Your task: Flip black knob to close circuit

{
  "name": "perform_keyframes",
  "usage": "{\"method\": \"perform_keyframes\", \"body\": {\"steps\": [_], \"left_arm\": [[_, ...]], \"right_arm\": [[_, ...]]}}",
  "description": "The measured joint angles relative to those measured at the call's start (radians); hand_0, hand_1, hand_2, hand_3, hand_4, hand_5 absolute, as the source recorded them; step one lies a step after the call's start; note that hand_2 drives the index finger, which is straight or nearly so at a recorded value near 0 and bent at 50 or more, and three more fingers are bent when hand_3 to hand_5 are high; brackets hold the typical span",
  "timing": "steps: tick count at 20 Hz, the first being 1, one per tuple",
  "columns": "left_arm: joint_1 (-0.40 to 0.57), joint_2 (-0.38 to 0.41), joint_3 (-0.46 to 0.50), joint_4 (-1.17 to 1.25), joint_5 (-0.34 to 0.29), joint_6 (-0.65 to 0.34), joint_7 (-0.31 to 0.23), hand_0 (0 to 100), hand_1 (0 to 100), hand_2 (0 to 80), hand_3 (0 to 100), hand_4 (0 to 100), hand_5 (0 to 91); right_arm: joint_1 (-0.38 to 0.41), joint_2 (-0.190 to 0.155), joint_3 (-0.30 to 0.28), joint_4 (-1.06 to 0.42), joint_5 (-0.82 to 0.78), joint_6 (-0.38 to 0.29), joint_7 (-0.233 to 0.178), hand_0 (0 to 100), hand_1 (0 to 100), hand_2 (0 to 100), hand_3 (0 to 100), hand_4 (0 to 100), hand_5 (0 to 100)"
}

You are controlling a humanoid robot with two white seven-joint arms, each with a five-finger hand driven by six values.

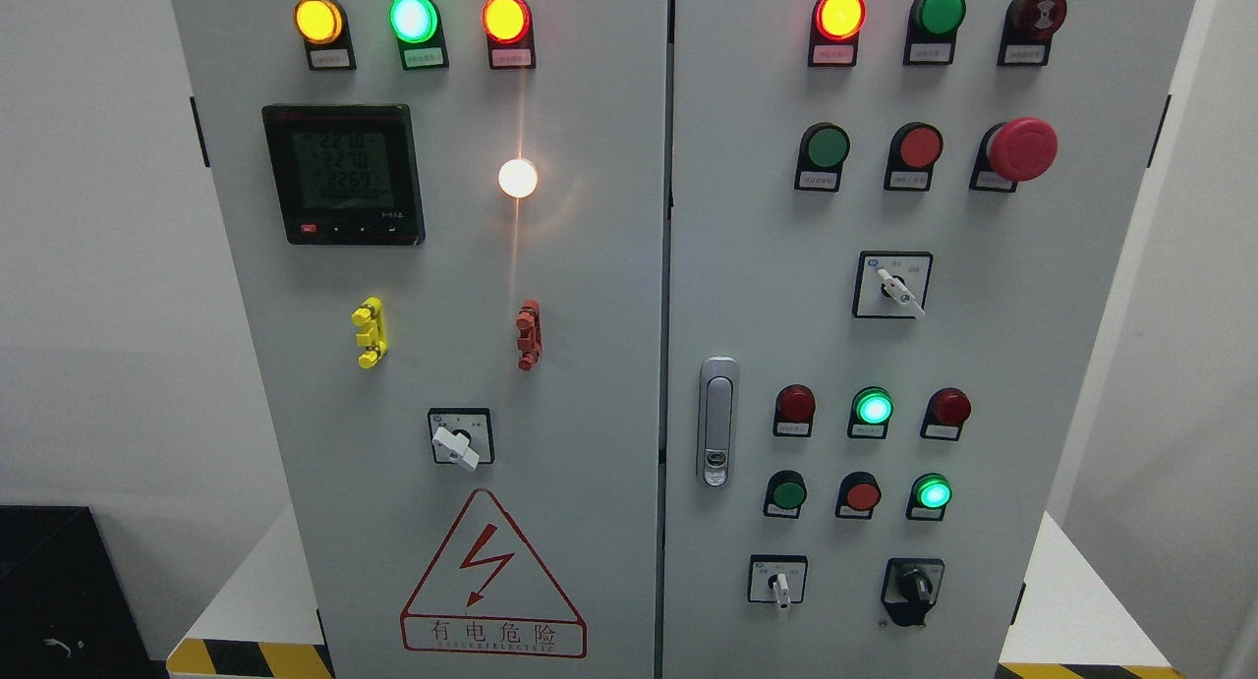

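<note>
The black knob (914,589) sits at the lower right of the grey cabinet's right door (983,345), its pointer roughly upright. To its left is a white-handled selector switch (778,583). No robot hand or arm shows anywhere in the head view.
The right door carries a silver latch handle (717,422), a red emergency mushroom button (1022,148), another selector (896,286) and rows of lit and unlit lamps. The left door has a digital meter (344,175), a selector (458,441) and a red warning triangle (491,581). A black box (59,591) stands lower left.
</note>
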State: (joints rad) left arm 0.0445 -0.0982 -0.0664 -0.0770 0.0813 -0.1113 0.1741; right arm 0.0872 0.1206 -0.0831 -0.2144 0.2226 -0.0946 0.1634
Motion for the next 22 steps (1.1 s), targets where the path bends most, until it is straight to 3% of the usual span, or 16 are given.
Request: {"method": "perform_keyframes", "body": {"steps": [5, 13, 22], "left_arm": [[0.0, 0.0, 0.0, 0.0, 0.0, 0.0, -0.003, 12, 56, 0.0, 0, 0, 0.0], [0.0, 0.0, 0.0, 0.0, 0.0, 0.0, 0.0, 12, 56, 0.0, 0, 0, 0.0], [0.0, 0.0, 0.0, 0.0, 0.0, 0.0, 0.001, 12, 56, 0.0, 0, 0, 0.0]], "right_arm": [[-0.002, -0.003, 0.0, -0.062, 0.135, 0.018, -0.041, 0, 7, 4, 12, 7, 0], [-0.022, -0.012, 0.001, -0.2, 0.357, 0.062, -0.094, 0, 7, 20, 30, 25, 0], [-0.033, -0.019, -0.001, -0.365, 0.564, 0.064, -0.159, 0, 0, 38, 54, 46, 29]]}}
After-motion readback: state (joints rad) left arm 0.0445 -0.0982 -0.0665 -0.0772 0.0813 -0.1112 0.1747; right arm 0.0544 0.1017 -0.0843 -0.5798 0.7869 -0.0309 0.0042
